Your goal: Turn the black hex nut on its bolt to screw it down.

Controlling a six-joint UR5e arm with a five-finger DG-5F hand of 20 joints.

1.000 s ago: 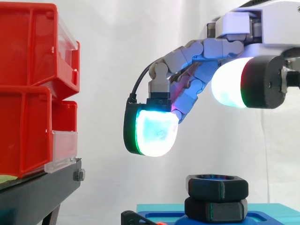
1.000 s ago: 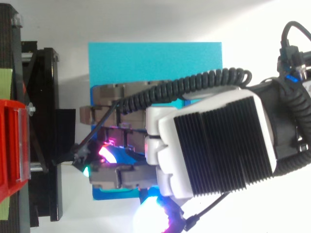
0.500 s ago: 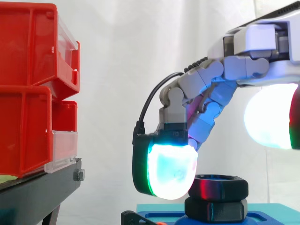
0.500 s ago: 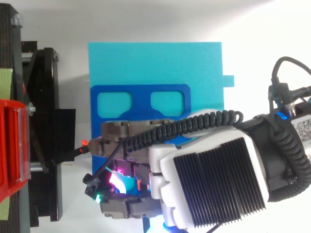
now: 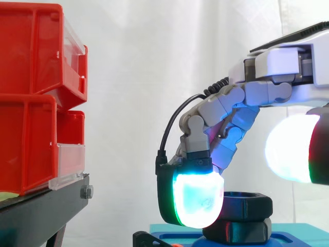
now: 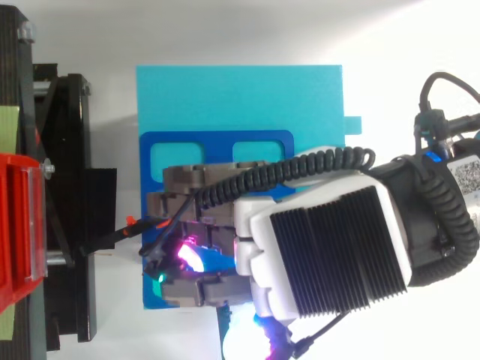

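1. Side view cuts my hand (image 5: 231, 110) off at the right edge, so its wrist end is out of sight.
2. The lowest, glowing part of my hand hangs in front of the left part of the black hex nut (image 5: 247, 205) and hides it. I cannot tell whether my hand has hold of the nut or only hangs beside it.
3. The nut sits low at the right, above a second black hex shape (image 5: 239, 231). Whether that is the bolt's head or another nut I cannot make out, and the bolt's thread is hidden.
4. From above, my hand (image 6: 322, 247) lies over the nut and over the lower part of the blue plate (image 6: 217, 142) on the cyan block (image 6: 240, 90).
5. The red bins (image 5: 31, 98) on the black stand (image 5: 41, 213) are well apart, at the left.
6. A second ago my hand was well above the nut. Half a second ago its glowing part was just at the nut's left edge, and now it is lower and further right, overlapping it.
7. The nut looks to be at the same height as before.
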